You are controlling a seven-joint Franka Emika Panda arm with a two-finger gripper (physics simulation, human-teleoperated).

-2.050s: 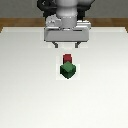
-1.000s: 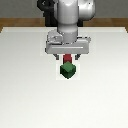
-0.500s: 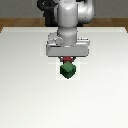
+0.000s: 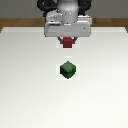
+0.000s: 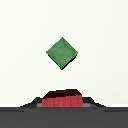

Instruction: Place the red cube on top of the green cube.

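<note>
Red cube (image 4: 67,42): you have this small dark-red block held between the pincer's fingers, lifted off the desk and hanging toward the far edge, about midway between the side edges. In the wrist view (image 5: 61,98) it sits right at the pincer, its top face and one side showing.
Green cube (image 4: 67,70): your target rests alone on the desk near its middle, nearer to the front edge than the red cube and well apart from it. It is turned so one corner points at the exterior camera; the wrist view (image 5: 62,53) shows it as a diamond.
Pincer (image 4: 67,41): yours is closed on the red cube, one finger on each side, pointing straight down.
Desk (image 4: 25,95): plain white surface, wooden strip beyond its far edge.
</note>
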